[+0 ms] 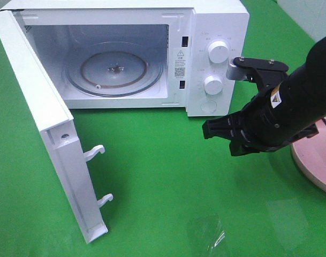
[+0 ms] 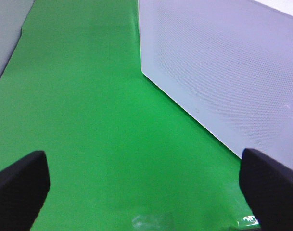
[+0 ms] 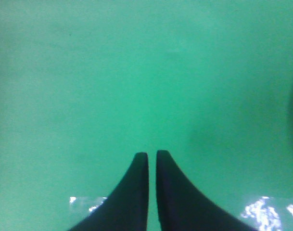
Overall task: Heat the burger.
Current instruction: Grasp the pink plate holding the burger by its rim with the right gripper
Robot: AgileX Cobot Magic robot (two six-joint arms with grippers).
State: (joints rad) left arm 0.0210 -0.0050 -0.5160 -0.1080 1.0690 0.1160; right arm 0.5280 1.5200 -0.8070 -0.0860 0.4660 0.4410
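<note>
Right end effector [image 3: 152, 155] is closed on nothing above the tabletop [image 1: 168, 182], beside the pink plate [image 1: 319, 163]; left end effector [image 2: 146, 192] is wide open, empty. Microwave door [image 1: 47, 128] is swung wide, turntable [image 1: 114, 72] bare, presumably for loading. Burger is not seen; possibly hidden behind the arm [image 1: 302, 91].

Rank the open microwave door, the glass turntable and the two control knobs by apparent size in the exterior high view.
1. Microwave door, largest, though nearest the camera.
2. Glass turntable.
3. Upper knob and lower knob: look alike, so tied.
</note>
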